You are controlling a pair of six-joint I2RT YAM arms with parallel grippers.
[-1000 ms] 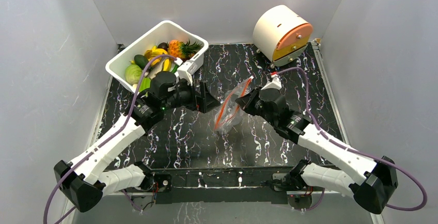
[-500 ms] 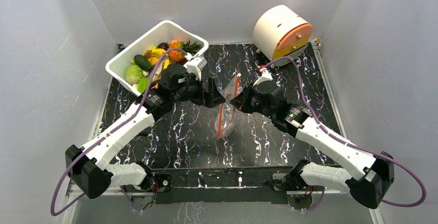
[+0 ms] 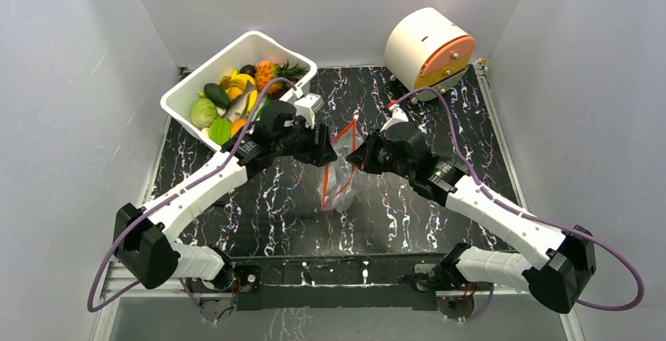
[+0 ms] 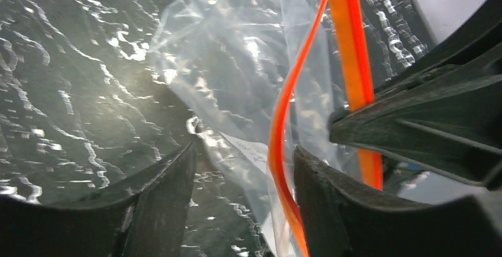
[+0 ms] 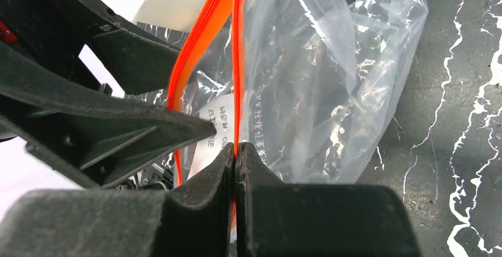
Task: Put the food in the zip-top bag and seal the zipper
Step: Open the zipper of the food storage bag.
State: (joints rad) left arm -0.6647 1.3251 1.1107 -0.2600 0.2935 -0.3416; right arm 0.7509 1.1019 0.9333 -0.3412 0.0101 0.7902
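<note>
Left of and beyond the crinkly transparent zip-top bag (image 3: 339, 184) sits the white rectangular plastic tub (image 3: 206, 64). All the assorted toy fruit and vegetables (image 3: 236, 97) lie inside the tub, and none is in the bag.

Just left of the bag's mouth the left jaws stand spread. The wrist view shows one wavy lip of the red-orange zipper strip (image 4: 353, 50) running between them, not pinched. The bag hangs mouth-up, and its bottom appears to rest on the black marbled tabletop (image 3: 259, 199). On the bag's right side the right jaws are pressed together on the other lip of the strip.

The step in hand looks like getting the mouth open. To do it well, the left jaws should close on the near lip alone, deep enough to catch some film along with the strip. They should then draw leftward away from the bag while the right side holds firm. Catching both lips would keep the mouth closed, and a hard pull could slip the strip out of the right-hand pinch.
</note>
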